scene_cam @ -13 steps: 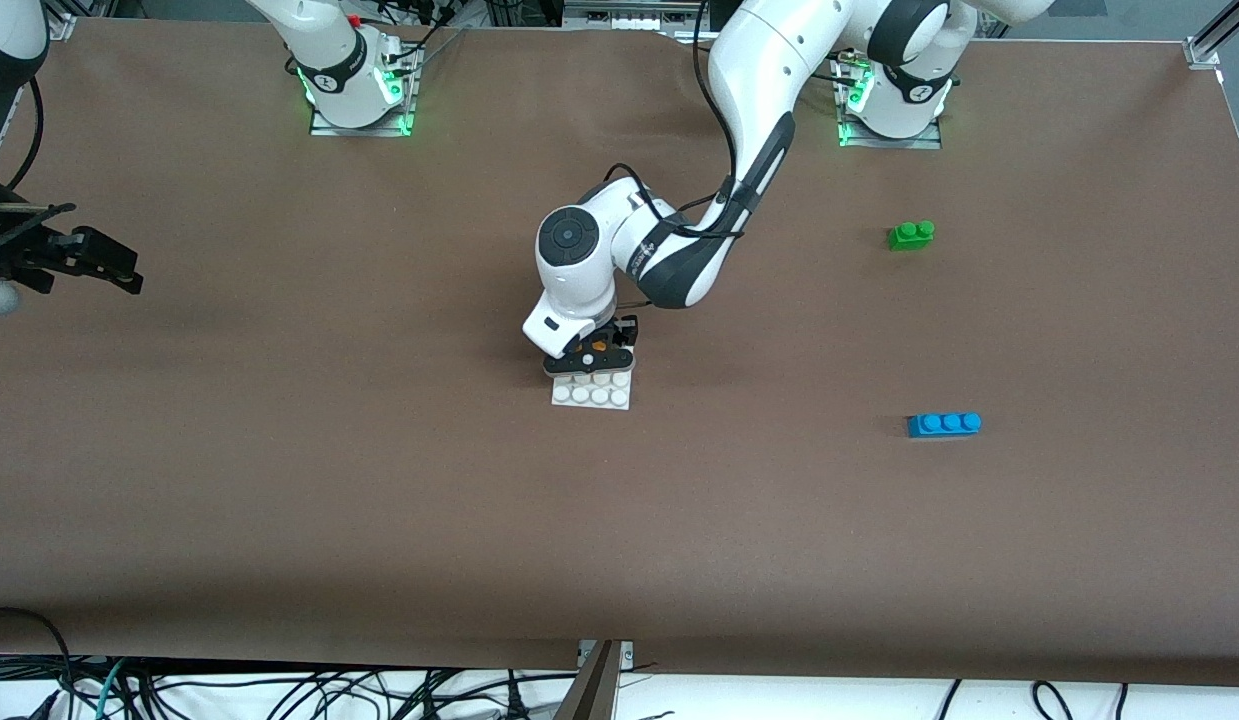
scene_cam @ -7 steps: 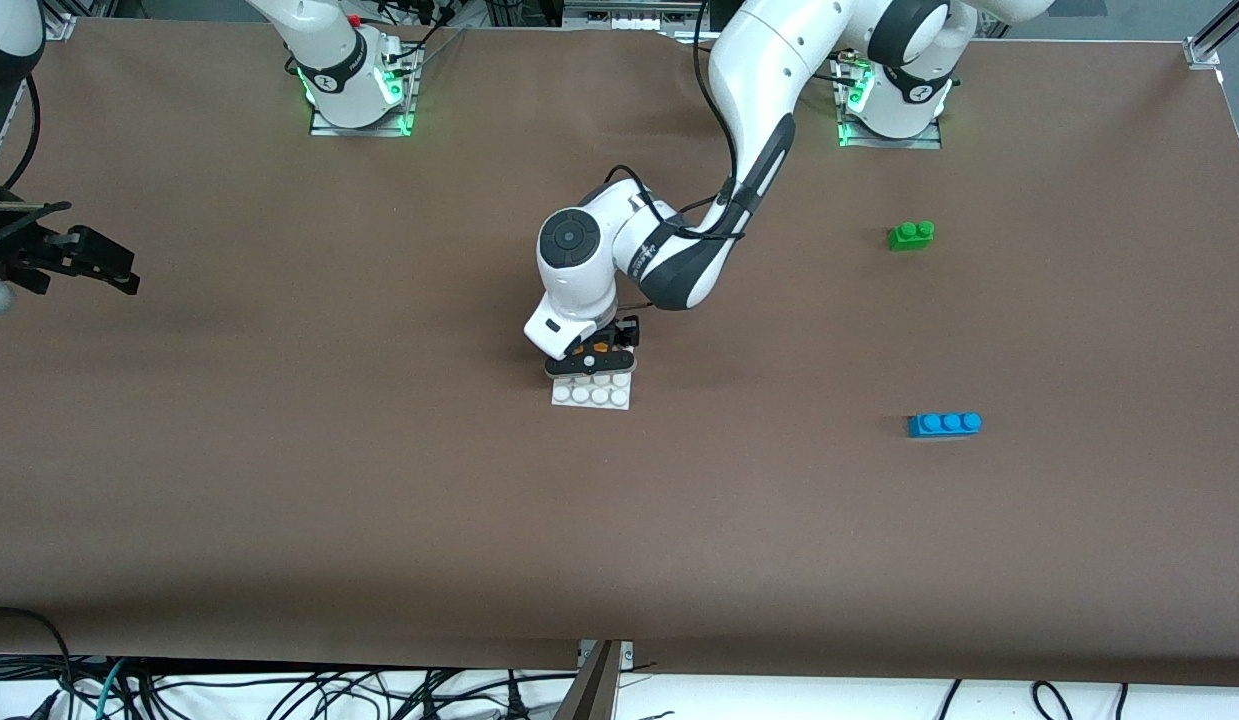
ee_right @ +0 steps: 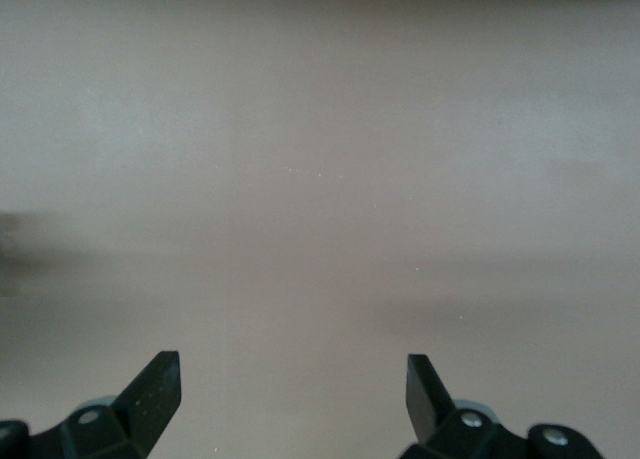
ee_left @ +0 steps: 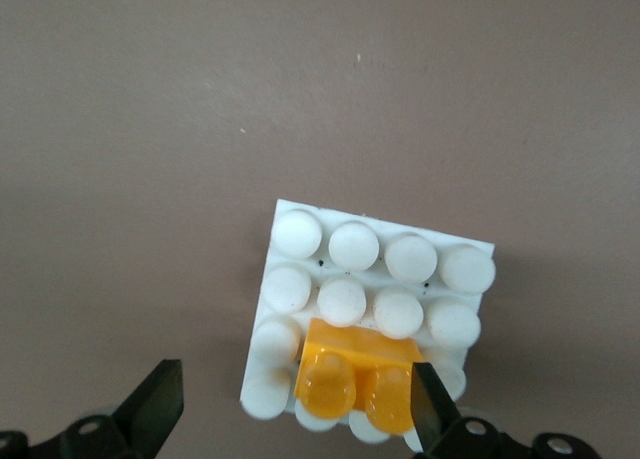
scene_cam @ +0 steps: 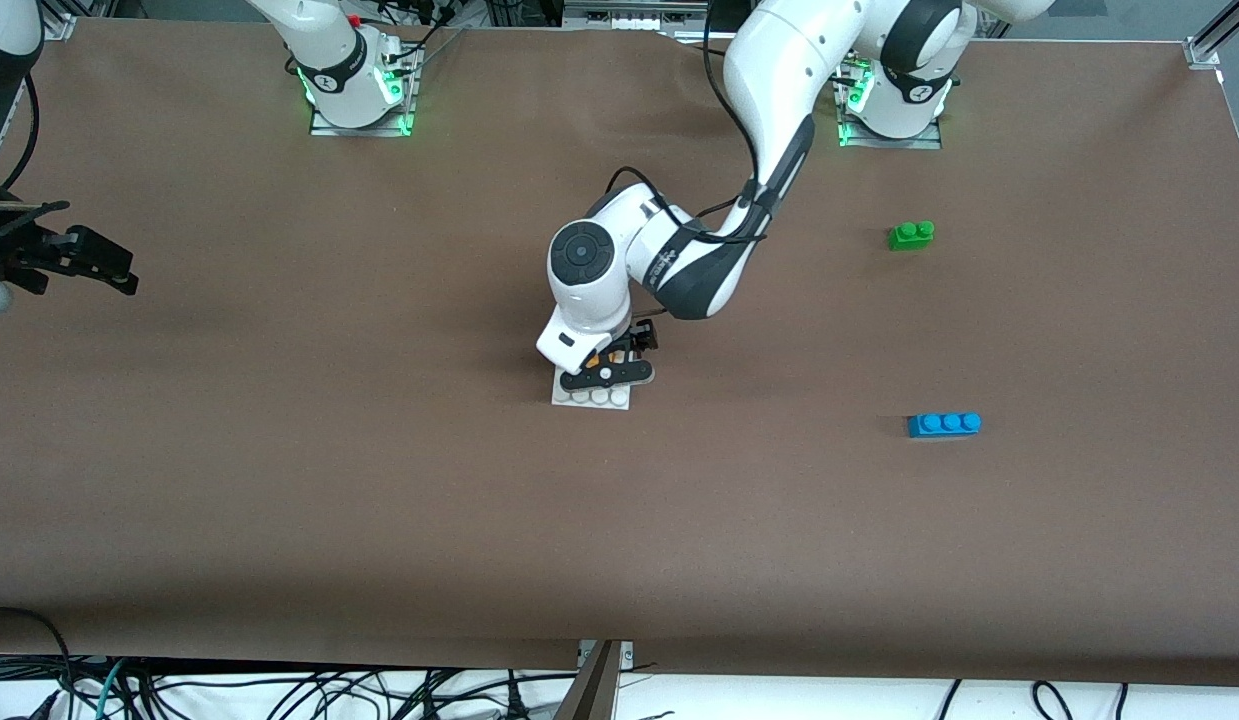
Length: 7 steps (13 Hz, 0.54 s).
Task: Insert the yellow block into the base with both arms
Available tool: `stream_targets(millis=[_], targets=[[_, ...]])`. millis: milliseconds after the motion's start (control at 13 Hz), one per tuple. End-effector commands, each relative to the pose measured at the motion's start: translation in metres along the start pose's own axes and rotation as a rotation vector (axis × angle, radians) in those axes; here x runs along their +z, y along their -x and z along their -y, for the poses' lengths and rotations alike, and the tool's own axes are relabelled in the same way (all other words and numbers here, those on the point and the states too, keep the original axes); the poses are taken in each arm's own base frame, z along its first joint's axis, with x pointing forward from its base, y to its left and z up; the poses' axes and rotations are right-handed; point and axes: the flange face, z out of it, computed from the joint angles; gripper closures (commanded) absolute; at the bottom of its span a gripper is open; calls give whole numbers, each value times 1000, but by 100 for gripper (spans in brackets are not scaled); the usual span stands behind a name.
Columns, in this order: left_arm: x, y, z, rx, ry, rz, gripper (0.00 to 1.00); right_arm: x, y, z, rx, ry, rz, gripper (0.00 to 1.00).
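The yellow block point(ee_left: 358, 374) sits on the white base point(ee_left: 300, 234), on the studs at one edge. In the front view only a sliver of the block point(scene_cam: 616, 354) shows under the left hand, on the base point(scene_cam: 591, 398) at mid-table. My left gripper point(ee_left: 297, 379) is open and hangs over the base point(scene_cam: 609, 374). Its jaws stand wide apart, and one fingertip point(ee_left: 428, 404) is beside the block's end. My right gripper point(scene_cam: 119, 270) is open and empty over bare table point(ee_right: 290, 369) at the right arm's end, where the arm waits.
A green two-stud brick point(scene_cam: 911, 235) and a blue three-stud brick point(scene_cam: 944, 424) lie toward the left arm's end of the table. The blue one is nearer to the front camera. The brown table point(scene_cam: 379, 480) ends at its front edge, with cables below.
My left hand has shifted over the base toward the front camera and now covers more of its studs. The right gripper has barely moved.
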Motion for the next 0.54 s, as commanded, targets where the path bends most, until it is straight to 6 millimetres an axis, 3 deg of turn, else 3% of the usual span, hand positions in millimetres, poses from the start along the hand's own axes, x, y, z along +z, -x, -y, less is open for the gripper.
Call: stream_targets(millis=[0, 153, 230, 383, 460], targets=[[-87, -28, 30, -62, 78, 37, 0, -4, -3, -4, -11, 0, 1, 0], [-135, -40, 53, -90, 79, -5, 0, -4, -3, -4, -11, 0, 1, 0], [-158, -55, 75, -123, 76, -37, 0, -5, -3, -4, -11, 0, 0, 0], [-196, -90, 129, -134, 67, -54, 0, -5, -3, -4, -11, 0, 0, 0], [-217, -108, 166, -102, 71, -40, 0, -5, -3, -4, -11, 0, 0, 0]])
